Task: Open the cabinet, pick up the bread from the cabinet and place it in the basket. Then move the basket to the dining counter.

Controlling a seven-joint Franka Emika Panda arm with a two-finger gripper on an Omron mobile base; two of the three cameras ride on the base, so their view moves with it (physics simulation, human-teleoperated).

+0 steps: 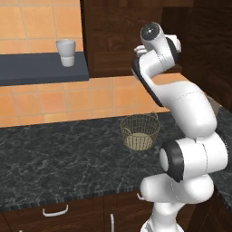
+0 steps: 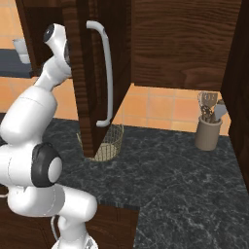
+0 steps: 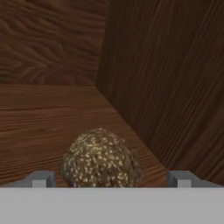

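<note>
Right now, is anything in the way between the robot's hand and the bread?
No. In the hand view the bread sits on the cabinet's wooden shelf, right between the open hand tips, nothing in between.

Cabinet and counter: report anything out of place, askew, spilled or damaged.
Nothing stands out. The cabinet door hangs open, as the job needs. The bread sits whole on the wooden shelf between the open fingers. The basket stands upright on the black counter, and the utensil crock is upright too.

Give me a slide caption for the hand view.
Open gripper straddles the bread on the cabinet shelf.
</note>
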